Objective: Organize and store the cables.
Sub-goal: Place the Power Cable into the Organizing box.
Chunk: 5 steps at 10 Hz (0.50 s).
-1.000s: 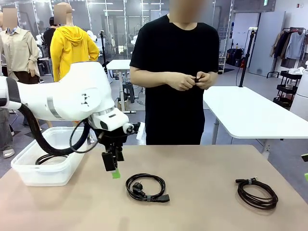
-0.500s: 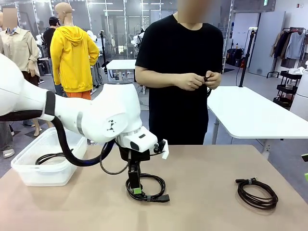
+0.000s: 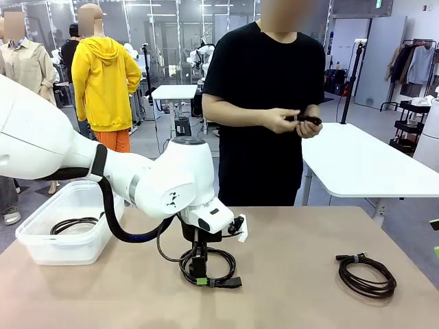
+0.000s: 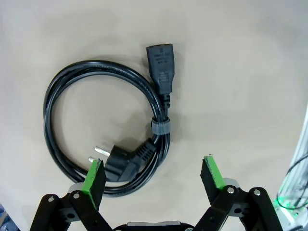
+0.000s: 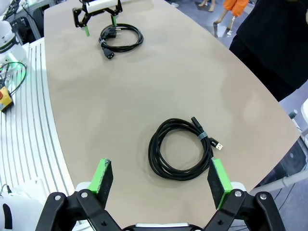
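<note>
**A:** Where's the left gripper (image 3: 200,273) at this moment?

**B:** Down low over the thick black power cord (image 3: 229,282). That's a round coil cinched with a small grey tie, lying on the tan table top (image 3: 295,233) left of centre, toward the near edge.

**A:** And its jaws?

**B:** Spread wide with nothing between them. In the left wrist view one green pad (image 4: 94,175) sits over the angled-plug side of the coil, and the other is over bare table beside it.

**A:** Is it touching the cord?

**B:** Can't tell from either view.

**A:** What about the right gripper (image 5: 161,175)?

**B:** It's held well above the table, jaws wide apart and empty. It looks down on a thinner black cable coil (image 5: 202,135) with a small band round it. That coil lies near the table's right edge, well apart from the power cord.

**A:** Anything in storage?

**B:** Yes, one black coiled cable (image 3: 72,224) lies inside the clear plastic bin (image 3: 65,252), which stands at the table's left edge.

**A:** And the person?

**B:** Standing at the far edge in a black T-shirt, with both hands (image 3: 296,120) up in front of the chest around a small dark item. It's too small to say what it is.
</note>
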{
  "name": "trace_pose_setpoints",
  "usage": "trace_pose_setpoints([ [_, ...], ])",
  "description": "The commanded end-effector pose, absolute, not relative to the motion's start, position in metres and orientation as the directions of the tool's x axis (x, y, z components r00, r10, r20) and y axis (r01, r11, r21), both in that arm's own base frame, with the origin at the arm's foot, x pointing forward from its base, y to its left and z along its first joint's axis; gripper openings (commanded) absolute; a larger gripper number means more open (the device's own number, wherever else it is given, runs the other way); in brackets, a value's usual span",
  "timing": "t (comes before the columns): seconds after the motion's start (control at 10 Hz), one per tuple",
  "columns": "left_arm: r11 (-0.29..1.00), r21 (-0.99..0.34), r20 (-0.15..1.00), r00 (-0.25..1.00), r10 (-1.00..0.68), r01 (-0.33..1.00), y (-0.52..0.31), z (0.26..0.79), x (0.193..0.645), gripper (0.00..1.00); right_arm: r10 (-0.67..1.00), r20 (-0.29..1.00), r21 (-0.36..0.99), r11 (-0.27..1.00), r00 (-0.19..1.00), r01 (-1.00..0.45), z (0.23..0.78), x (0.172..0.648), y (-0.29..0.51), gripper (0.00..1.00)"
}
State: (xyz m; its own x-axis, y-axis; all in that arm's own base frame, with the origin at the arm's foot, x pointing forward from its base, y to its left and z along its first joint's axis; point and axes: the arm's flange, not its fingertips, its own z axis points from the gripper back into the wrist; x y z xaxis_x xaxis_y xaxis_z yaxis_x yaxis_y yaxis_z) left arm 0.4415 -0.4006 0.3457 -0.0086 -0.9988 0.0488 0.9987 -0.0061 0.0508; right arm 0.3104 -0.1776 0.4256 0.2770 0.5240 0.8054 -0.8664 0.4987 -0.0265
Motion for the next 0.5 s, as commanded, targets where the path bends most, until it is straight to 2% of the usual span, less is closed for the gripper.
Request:
trace_pose_setpoints([
  [0.0,0.009,0.067,0.057,0.005,-0.998,0.998,-0.417,0.338,0.444,1.00,0.509,0.812,-0.013,0.506,0.286,-0.863,0.428,0.312,-0.177,1.00],
  [0.4,0.002,0.070,0.051,-0.002,-0.999,0.998,-0.426,0.317,0.446,1.00,0.509,0.812,-0.013,0.506,0.286,-0.863,0.428,0.312,-0.177,1.00],
])
